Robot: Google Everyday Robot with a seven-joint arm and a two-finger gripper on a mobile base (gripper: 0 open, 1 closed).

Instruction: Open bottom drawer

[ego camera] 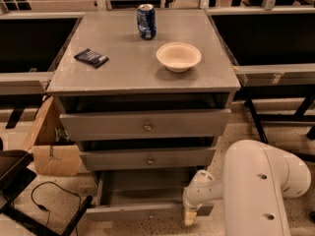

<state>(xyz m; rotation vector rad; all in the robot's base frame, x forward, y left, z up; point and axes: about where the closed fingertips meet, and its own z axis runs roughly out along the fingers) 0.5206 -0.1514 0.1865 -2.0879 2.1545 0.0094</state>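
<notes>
Got the bottom drawer pulled out at the foot of the cabinet, front facing the camera, long axis left-right. Got the hand at its right front corner, can't tell if open or closed.

Glossy plastic tool at matt bottom drawer.

Cream-tipped white pincer beside the grey bottom drawer; blue can.
</notes>
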